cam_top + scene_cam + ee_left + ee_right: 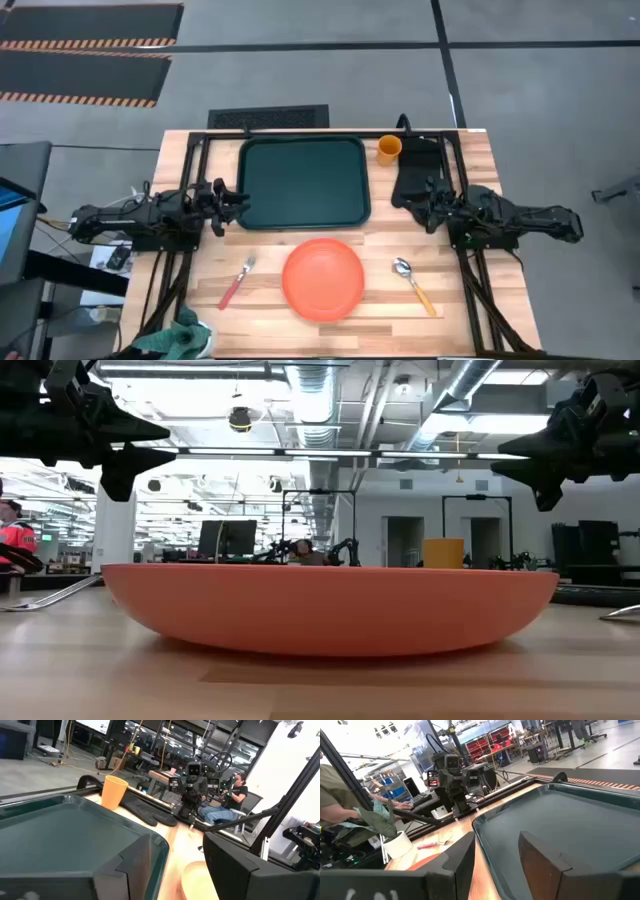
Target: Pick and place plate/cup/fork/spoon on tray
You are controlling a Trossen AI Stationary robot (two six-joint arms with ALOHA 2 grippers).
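Note:
The dark green tray (pixel 305 183) lies at the table's far middle. The orange-yellow cup (pixel 389 149) stands upright off its far right corner. The orange-red plate (pixel 323 278) lies flat on the table near the front edge. The red-handled fork (pixel 238 282) lies to its left and the yellow-handled spoon (pixel 414 283) to its right. My left gripper (pixel 240 203) hovers open at the tray's left edge. My right gripper (pixel 412 203) hovers open to the right of the tray, over a black oven mitt (pixel 418 172). Both are empty and raised above the table in the low view, the left gripper (pixel 130 455) and the right gripper (pixel 535 465).
The black oven mitt lies right of the tray, next to the cup. A green-leaved plant in a white pot sits at the table's front left corner. Black frame rails (pixel 180 270) run along both sides. A person (pixel 235 795) sits beyond the table.

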